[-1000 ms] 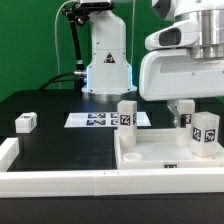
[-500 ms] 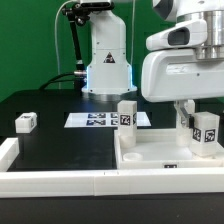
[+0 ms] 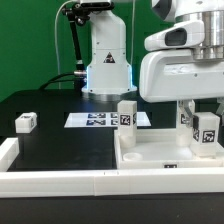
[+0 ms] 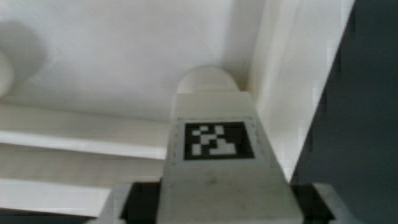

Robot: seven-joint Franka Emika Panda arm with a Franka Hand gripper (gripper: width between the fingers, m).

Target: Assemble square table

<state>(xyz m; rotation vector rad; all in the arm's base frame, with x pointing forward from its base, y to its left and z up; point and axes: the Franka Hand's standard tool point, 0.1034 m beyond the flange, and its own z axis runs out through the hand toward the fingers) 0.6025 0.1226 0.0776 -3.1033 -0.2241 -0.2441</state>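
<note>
At the exterior view's 3 o'clock the arm [image 3: 182,62] runs off the frame edge. Its housing covers most of the claw [image 3: 187,110], whose tips are hidden by the leg [image 3: 205,131], but they grip it. The tabletop [image 3: 150,160] is cut off at 4 o'clock, and in the wrist view the leg's tag [image 4: 217,140] is blurred and the fingers [image 4: 139,200] show only as dark slivers at the frame edge.
</note>
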